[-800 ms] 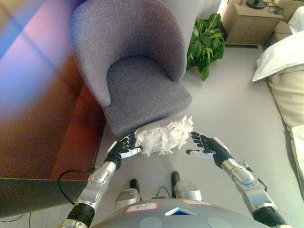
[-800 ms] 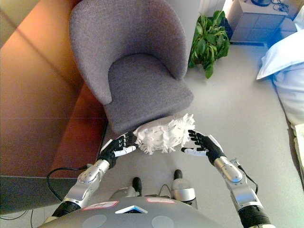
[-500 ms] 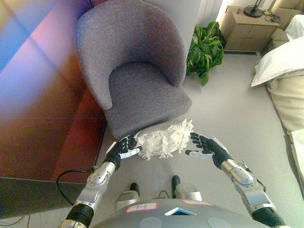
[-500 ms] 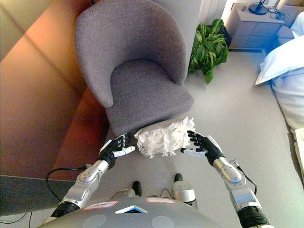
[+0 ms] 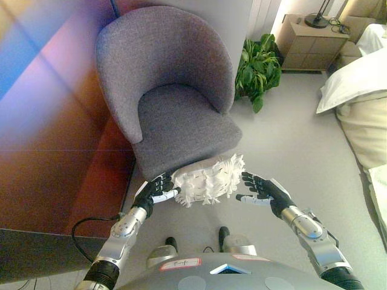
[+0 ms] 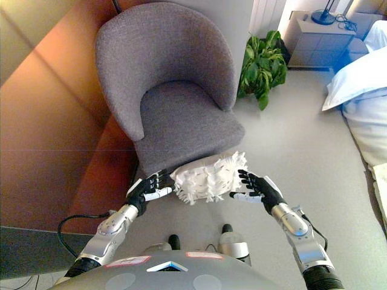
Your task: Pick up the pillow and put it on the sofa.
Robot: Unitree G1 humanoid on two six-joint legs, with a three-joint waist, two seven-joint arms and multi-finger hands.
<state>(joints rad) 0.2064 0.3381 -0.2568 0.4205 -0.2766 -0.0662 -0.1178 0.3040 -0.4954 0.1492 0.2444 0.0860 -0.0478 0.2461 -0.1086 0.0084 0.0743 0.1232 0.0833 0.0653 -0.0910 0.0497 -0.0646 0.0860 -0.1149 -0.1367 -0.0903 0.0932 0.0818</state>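
A white fringed pillow (image 5: 207, 179) lies on the floor between my two hands, just in front of the front edge of a grey armchair (image 5: 175, 121), the sofa of the task. My left hand (image 5: 154, 190) is near its left end with nearly straight fingers. My right hand (image 5: 261, 188) is spread open at the pillow's right end, its fingertips near the fringe. The pillow's upper edge overlaps the seat's front rim in both eye views. The chair's seat (image 6: 181, 118) has nothing on it.
A reddish-brown wooden panel (image 5: 54, 151) runs along the left, close to the chair. A green potted plant (image 5: 259, 63) stands right of the chair, a wooden nightstand (image 5: 308, 42) behind it. A bed with a white pillow (image 5: 354, 75) fills the right edge. Grey floor (image 5: 290, 139) lies between.
The whole view has shifted, showing more of the chair's back. The pillow still lies between both hands at the seat's front edge.
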